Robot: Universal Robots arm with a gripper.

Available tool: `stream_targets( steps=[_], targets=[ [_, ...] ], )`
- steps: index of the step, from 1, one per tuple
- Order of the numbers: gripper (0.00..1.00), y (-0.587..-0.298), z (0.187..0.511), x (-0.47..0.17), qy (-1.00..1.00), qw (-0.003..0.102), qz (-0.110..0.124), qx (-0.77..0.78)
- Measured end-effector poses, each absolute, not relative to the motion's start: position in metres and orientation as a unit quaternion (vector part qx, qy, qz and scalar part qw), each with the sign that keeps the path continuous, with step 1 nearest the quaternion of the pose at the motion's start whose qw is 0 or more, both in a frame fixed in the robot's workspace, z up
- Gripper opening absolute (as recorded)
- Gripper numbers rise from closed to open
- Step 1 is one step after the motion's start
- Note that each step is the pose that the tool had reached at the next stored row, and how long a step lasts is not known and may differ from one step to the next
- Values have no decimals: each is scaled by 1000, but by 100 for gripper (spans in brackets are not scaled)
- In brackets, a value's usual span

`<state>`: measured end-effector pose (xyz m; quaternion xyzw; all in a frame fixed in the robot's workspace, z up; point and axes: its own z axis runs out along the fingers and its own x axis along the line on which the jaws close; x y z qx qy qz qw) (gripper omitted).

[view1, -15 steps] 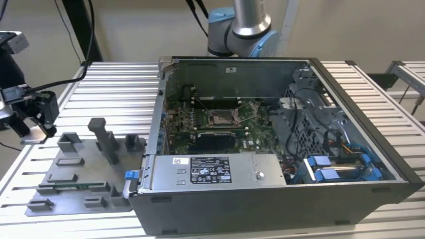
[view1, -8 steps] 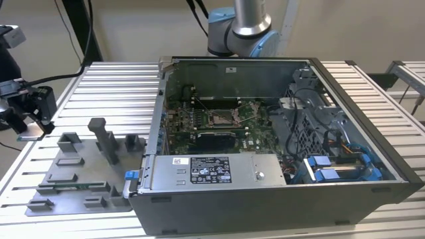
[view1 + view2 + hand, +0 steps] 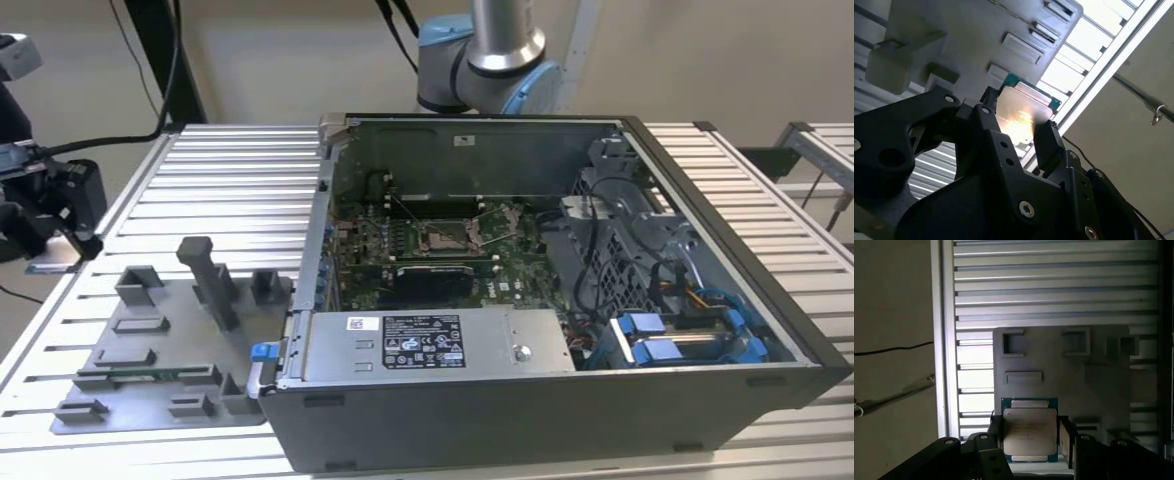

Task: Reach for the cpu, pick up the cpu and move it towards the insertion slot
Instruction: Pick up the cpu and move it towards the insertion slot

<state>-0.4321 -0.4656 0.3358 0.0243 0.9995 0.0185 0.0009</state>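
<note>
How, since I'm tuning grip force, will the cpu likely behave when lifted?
Probably stiff: the cpu shows as a flat, unbent plate between the fingers. Likely slippery: its metal top glares in the second wrist view, and only its thin edges are gripped. Possibly fragile, so squeeze gently.
</note>
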Motion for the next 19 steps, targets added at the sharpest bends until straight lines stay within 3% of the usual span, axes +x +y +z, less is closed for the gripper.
stream_targets(
  steps=[19],
  targets=[
    [0,-465,377,-432,1000,1,17,24]
  ],
)
